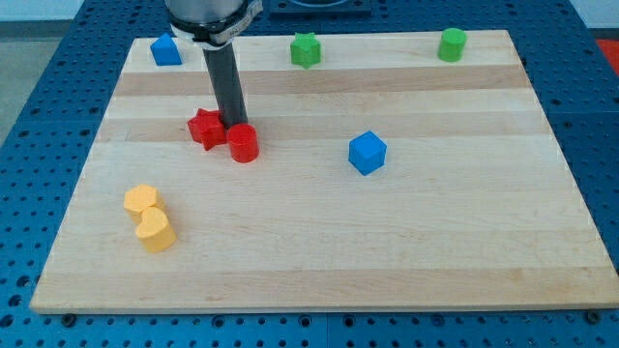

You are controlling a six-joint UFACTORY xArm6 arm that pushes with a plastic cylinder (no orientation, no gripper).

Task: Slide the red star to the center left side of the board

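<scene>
My tip (233,124) stands just behind the red cylinder (243,143), touching the red star (205,128) at the star's right. The star sits left of the cylinder, touching it, on the board (435,222). No writing shows; the rod has no jaws.

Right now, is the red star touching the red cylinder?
Touching. The camera view shows the red star pressed against the red cylinder, no board visible between them, my tip just behind.

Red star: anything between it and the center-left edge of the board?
Nothing visible. The red star has bare board on the view's left. My tip sits at its right side, the red cylinder just right of it; the yellow blocks lie lower.
</scene>
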